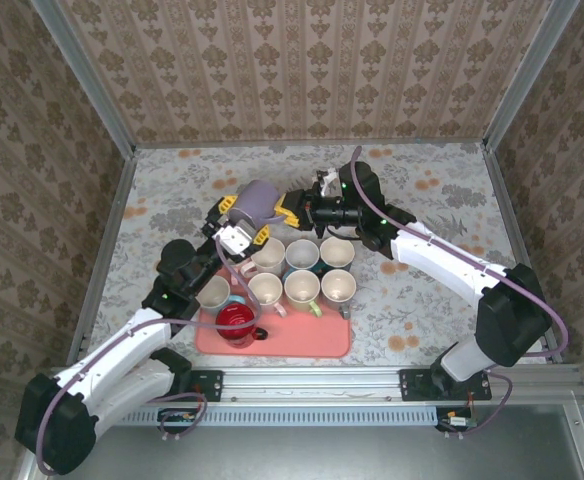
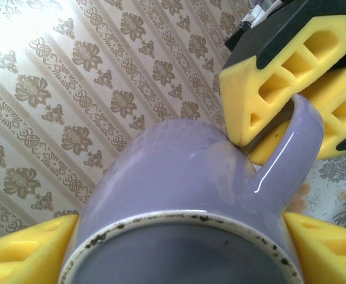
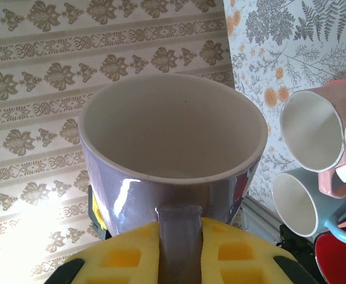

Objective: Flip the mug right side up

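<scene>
The purple mug [image 1: 257, 200] hangs in the air behind the tray, tilted on its side. My left gripper [image 1: 242, 222] holds its body near the base, one yellow finger [image 2: 25, 251] on each side of the foot ring [image 2: 179, 222]. My right gripper [image 1: 290, 207] is shut on the mug's handle [image 3: 179, 236]. Its yellow pads [image 3: 244, 254] press the handle from both sides. In the right wrist view the mug's open mouth [image 3: 170, 124] faces the camera. In the left wrist view the right gripper's fingers [image 2: 268, 83] clamp the handle [image 2: 294, 148] at the upper right.
A pink tray [image 1: 312, 345] lies at the near middle with several upright mugs and a red cup [image 1: 235, 320]. Two of those mugs [image 3: 312, 130] sit close in front of the held mug. Patterned walls enclose the floral table [image 1: 442, 190].
</scene>
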You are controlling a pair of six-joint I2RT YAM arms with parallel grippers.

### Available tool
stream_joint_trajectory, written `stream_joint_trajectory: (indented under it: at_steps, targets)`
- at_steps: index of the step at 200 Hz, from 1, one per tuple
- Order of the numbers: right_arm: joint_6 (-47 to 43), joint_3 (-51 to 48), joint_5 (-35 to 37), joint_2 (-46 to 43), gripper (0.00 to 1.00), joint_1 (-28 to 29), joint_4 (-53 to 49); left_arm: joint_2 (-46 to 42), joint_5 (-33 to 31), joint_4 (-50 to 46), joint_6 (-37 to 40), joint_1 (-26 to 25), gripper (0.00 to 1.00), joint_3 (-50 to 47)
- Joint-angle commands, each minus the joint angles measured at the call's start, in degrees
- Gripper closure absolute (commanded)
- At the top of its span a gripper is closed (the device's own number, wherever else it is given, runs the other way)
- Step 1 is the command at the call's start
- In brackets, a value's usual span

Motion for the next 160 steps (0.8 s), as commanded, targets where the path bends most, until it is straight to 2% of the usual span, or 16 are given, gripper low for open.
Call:
stream_joint_trajectory:
  at_steps: [1, 27, 41, 66, 103, 138, 160]
  targets:
    - [-1.4, 1.0, -1.7, -0.1, 0.97, 0.9, 3.3, -1.2, 3.9, 2.9, 0.9, -2.1, 0.45, 0.2]
    - [-1.7, 0.2, -0.5, -1.9, 1.00, 0.0, 3.3, -1.2, 2.9, 2.9, 0.5, -2.2, 0.18, 0.1]
    - [-2.5, -0.3, 0.3, -3.3, 1.00, -0.9, 2.6, -1.1, 2.4, 2.9, -0.2, -2.2, 0.01, 0.2]
    - [-8.8, 0.0, 3.5, -6.9, 1.00, -2.5, -3.0, -1.1, 0.1, -1.3, -3.1, -2.2, 0.00, 2.6]
    - [-32.5, 3.5, 15.7, -15.3, 1.00, -2.4, -21.3, -1.2, -4.7, -12.8, -11.0, -2.1, 0.00, 8.4]
    - [-47.3, -0.4, 26.3, -21.3, 1.00, -1.3, -25.4, -0.8, -9.4, -25.0, -17.7, -1.5, 0.00, 14.6]
    - [-55.5, -4.3, 31.7, -24.4, 1.00, 1.5, -23.1, 0.9, -9.9, -34.0, -24.8, 1.7, 0.00, 20.3]
